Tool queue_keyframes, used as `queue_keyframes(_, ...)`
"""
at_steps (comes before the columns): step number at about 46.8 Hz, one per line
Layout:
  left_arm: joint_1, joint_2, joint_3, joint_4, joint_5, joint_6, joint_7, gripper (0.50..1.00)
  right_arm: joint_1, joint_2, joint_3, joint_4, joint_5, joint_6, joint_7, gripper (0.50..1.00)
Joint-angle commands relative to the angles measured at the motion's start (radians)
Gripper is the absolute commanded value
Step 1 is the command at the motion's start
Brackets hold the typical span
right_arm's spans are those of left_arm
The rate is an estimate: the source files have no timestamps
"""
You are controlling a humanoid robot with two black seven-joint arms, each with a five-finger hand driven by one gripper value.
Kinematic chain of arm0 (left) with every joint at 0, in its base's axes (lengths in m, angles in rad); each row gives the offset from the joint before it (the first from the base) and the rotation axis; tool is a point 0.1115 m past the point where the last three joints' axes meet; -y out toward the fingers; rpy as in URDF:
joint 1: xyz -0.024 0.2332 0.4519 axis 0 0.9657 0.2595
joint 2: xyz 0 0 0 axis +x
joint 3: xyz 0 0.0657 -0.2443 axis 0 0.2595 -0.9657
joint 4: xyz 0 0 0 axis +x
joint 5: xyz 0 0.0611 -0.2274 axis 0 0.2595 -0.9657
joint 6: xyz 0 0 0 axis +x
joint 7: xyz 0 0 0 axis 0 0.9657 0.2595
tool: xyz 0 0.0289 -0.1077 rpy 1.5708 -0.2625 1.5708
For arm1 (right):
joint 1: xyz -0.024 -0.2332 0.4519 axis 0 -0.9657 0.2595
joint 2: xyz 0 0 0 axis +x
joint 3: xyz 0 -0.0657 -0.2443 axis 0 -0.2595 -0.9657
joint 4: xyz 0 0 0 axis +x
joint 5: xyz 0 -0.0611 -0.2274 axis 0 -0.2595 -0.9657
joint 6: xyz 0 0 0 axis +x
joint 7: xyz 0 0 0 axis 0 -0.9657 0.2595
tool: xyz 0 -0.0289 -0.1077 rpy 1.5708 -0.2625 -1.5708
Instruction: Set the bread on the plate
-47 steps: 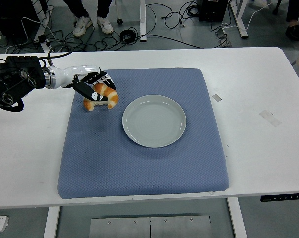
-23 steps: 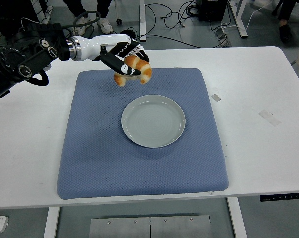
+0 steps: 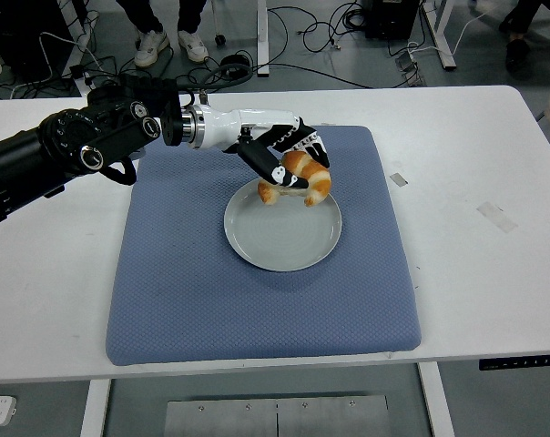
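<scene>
**Bread over the plate, gripped in your left hand**

So here's where you're at. Your left hand [image 3: 280, 155] is reaching in from the left side, arm stretched across the top left of the blue mat [image 3: 166, 300], and the fingers are curled around the bread [image 3: 298, 177]. It's a golden croissant-looking piece, and you've got it gripped from above and behind, with the black-and-white fingers [image 3: 273, 171] wrapped over its middle. The right end of the bread sticks out free past the hand.

The bread sits over the far edge of the plate [image 3: 280, 241], covering a bit of the rim on the upper right part. It's hanging above the plate, not touching it. There's a bit of shadow under it on the plate.

The plate itself is a pale grey-green round one, roughly in the middle of the mat, and the rest of its surface is bare. The mat lies flat on the white table [image 3: 493, 164] and takes up most of the middle of it.

A couple of small bits of tape [image 3: 497, 216] are stuck on the table to the right of the mat, well apart from everything you're working with.

Your right arm isn't anywhere in the shot.

Up top behind the table you can see cables [image 3: 320, 41] all over the floor and someone's shoes [image 3: 170, 44] at the far left.
</scene>
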Motion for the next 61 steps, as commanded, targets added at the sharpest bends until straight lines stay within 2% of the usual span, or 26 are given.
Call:
queue_keyframes(1, 0.002, 0.004, 0.010, 0.000, 0.002, 0.002, 0.000, 0.607, 0.000, 0.000, 0.000, 0.000, 0.000, 0.000, 0.001, 1.000)
queue_keyframes(15, 0.086, 0.008, 0.052, 0.006, 0.011, 0.018, 0.000, 0.613, 0.000, 0.000, 0.000, 0.000, 0.000, 0.000, 0.000, 1.000)
queue_keyframes(24, 0.117, 0.007, 0.059, 0.011, 0.009, 0.059, 0.000, 0.628, 0.000, 0.000, 0.000, 0.000, 0.000, 0.000, 0.000, 1.000)
queue_keyframes(35, 0.118, 0.002, 0.056, 0.011, 0.008, 0.076, 0.000, 0.680, 0.000, 0.000, 0.000, 0.000, 0.000, 0.000, 0.001, 1.000)
queue_keyframes(41, 0.117, 0.002, 0.052, 0.011, 0.003, 0.078, 0.000, 0.745, 0.000, 0.000, 0.000, 0.000, 0.000, 0.000, 0.001, 1.000)
queue_keyframes(48, 0.117, 0.004, 0.050, 0.011, -0.003, 0.078, 0.000, 0.793, -0.001, 0.000, 0.000, 0.000, 0.000, 0.000, 0.001, 1.000)
queue_keyframes(61, 0.120, 0.004, 0.049, 0.011, -0.006, 0.090, 0.000, 0.854, -0.001, 0.000, 0.000, 0.000, 0.000, 0.000, 0.000, 1.000)
